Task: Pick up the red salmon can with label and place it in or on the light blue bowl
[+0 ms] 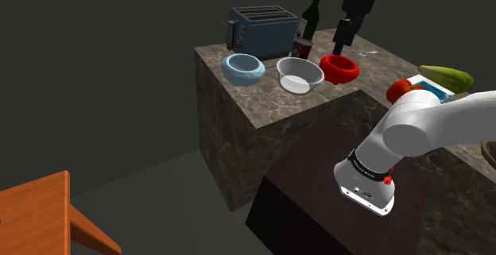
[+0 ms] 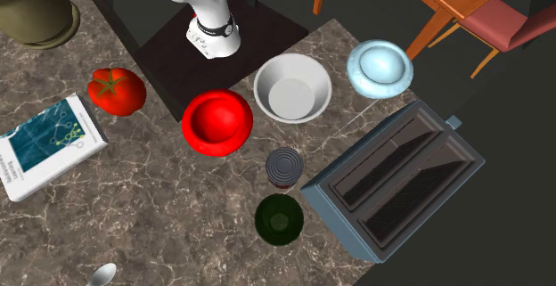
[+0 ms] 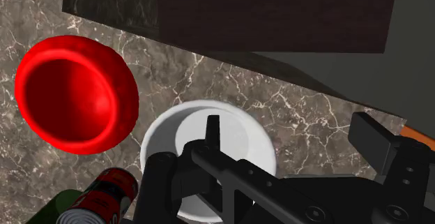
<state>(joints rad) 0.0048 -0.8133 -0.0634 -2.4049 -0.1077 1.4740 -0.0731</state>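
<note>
On worktop (image 2: 178, 204): blue bowl (image 2: 358, 77), white bowl (image 2: 265, 88), red bowl (image 2: 217, 121) in row, all empty | can (image 2: 284, 167) beside bottle (image 2: 279, 219), toaster (image 2: 392, 182) | hand (image 1: 342, 47) above, fingers apart, holding nothing

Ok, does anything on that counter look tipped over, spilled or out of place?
Nothing stands out. The red bowl, white bowl and light blue bowl sit upright and empty, and the can stands upright beside the green bottle, with nothing spilled.
</note>
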